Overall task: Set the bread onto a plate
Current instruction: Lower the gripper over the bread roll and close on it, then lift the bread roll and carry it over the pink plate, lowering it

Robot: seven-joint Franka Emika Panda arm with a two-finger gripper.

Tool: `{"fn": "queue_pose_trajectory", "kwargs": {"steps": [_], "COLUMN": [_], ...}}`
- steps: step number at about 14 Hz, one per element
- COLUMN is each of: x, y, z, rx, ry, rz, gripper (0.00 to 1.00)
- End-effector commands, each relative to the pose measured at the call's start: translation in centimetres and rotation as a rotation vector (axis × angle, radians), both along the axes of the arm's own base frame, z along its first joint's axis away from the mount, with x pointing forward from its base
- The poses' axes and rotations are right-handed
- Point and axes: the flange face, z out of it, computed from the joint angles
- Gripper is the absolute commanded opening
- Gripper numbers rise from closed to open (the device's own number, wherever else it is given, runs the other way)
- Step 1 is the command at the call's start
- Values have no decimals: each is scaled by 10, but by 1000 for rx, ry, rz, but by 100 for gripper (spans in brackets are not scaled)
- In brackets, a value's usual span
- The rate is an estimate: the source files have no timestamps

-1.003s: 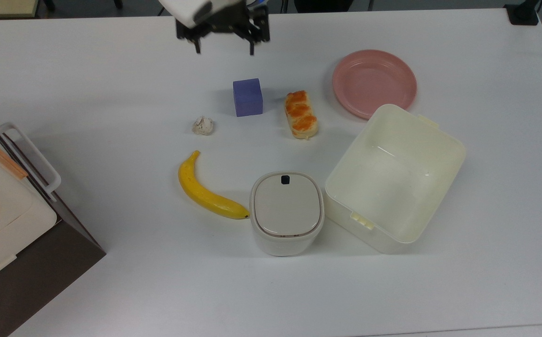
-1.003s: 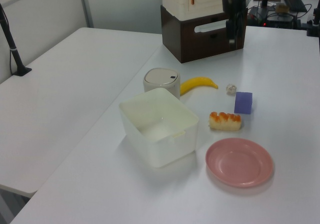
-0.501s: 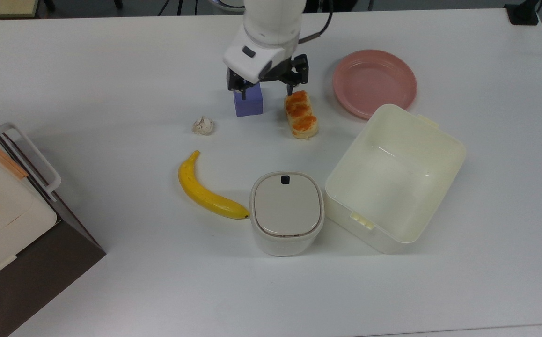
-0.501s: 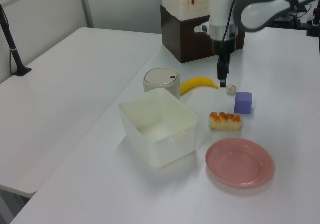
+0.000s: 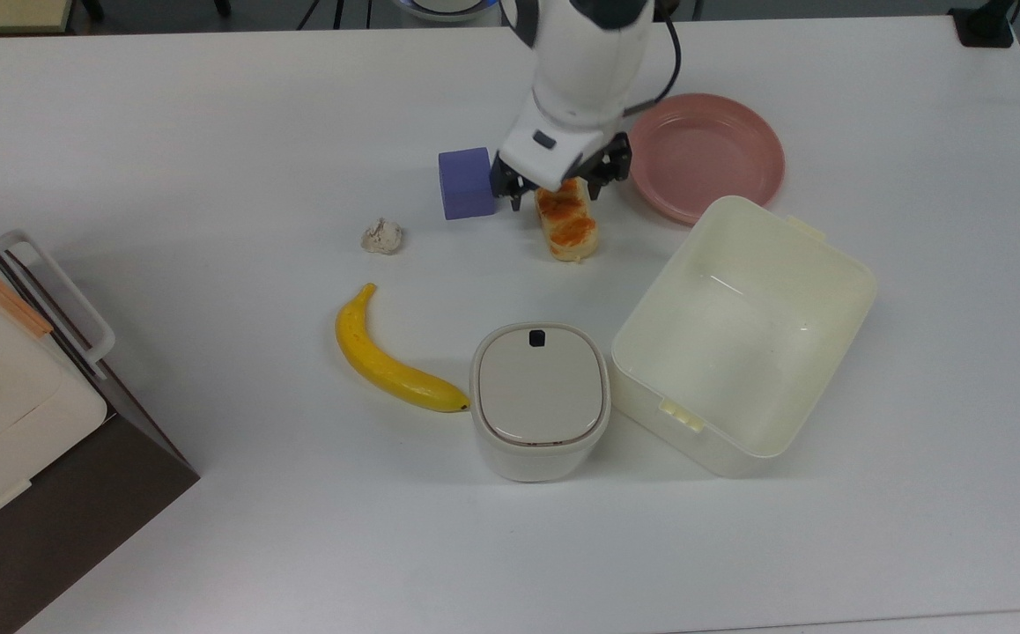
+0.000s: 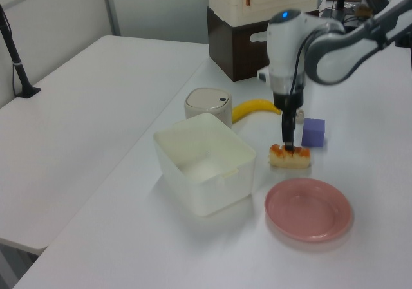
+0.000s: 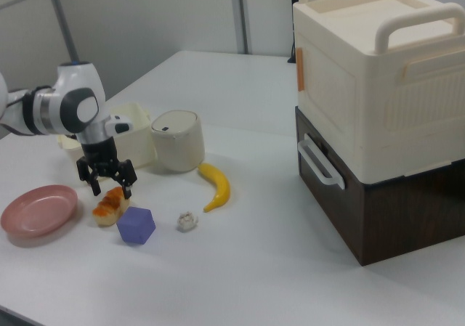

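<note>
Bread, a small oblong pale-yellow roll with a glossy orange-brown braided top [image 5: 570, 227], lies on the white table between a purple block [image 5: 465, 182] and a round pink raised-rim plate [image 5: 705, 157] (bare). The black two-finger gripper [image 5: 560, 187] hovers over its far end, jaws spread astride it. It probably handles light, soft and slightly slick, best pinched across its narrow sides; the large cream rectangular plastic tub [image 5: 742, 328] nearby holds nothing.

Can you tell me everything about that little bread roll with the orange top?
The small oblong bread roll has pale-yellow sides and a glossy orange-brown braided top. It lies flat on the white table, whole and not yet lifted. In the top view it sits between the purple block on its left and the round pink plate on its right, touching neither. The robot's black two-finger hand is open right over one end, a finger on each side.
</note>
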Motion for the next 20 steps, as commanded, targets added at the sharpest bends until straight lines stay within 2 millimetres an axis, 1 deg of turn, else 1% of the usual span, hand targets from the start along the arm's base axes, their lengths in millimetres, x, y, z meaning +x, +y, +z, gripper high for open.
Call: {"fn": "queue_pose_trajectory", "kwargs": {"steps": [1,2,3,4,5,6,7,8,9,10,11,12,13,15,18,19,20], "x": [2,2,0,0,0,2,2,1,1,-3,-4,-9,-12,-21,-42,-48,-54], "y": [9,11,18,21,23,25,27,28,29,32,36,48,60,83,128,139,149], "z": [-22,-23,-24,-25,-24,-20,-14,-8,4,14,31,45,54,58,53,51,48], "rx": [9,9,8,7,6,9,11,13,15,13,15,9,11,12,12,10,7], "ry": [-10,-10,-8,-9,-11,-20,-24,-28,-37,-23,-24,-2,4,3,0,1,4], "rz": [-20,-18,-6,-12,-14,-11,-10,-7,-6,0,7,25,42,45,59,57,62], "gripper": [97,93,87,78,66,52,41,41,41,41,41,41,42,43,43,44,47]}}
